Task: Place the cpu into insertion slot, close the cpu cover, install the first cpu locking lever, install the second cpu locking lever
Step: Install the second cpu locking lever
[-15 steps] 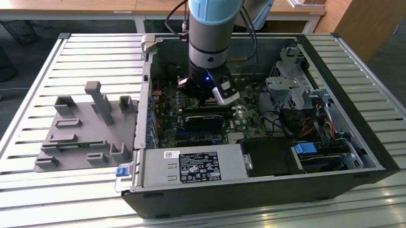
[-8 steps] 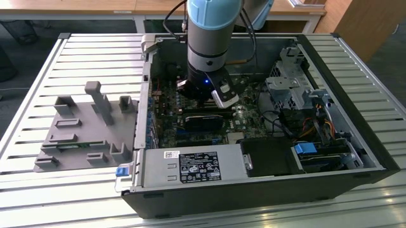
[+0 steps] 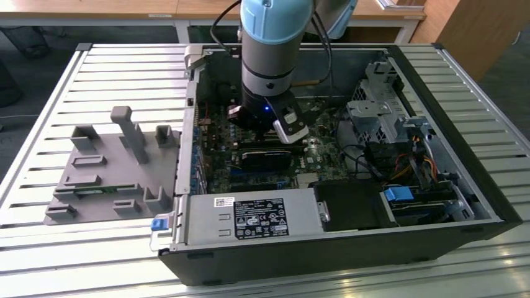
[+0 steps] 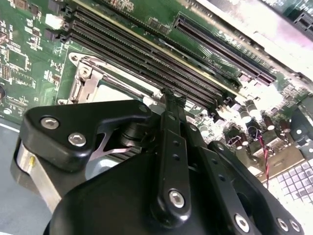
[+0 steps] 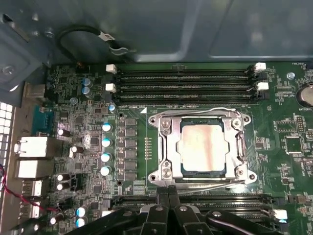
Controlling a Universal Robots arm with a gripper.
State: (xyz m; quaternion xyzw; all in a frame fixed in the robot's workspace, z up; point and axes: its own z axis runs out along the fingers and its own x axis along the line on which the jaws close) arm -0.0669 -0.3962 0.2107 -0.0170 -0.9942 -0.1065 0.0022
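Slatted table [image 3: 49,248] carries an open case [image 3: 463,205]. At mid-board, the cpu [image 5: 203,149] sits under the closed cover [image 5: 166,147]; the empty gripper [image 5: 168,188], fingers together, should press the lever [image 5: 210,184] squarely.

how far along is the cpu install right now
In the first wrist view the cpu already sits in the insertion slot, and the cpu cover lies flat around it. Thin wire levers run along two edges of the frame; whether they are latched I cannot tell. The gripper is beside the slot's edge, holding nothing, jaws together.
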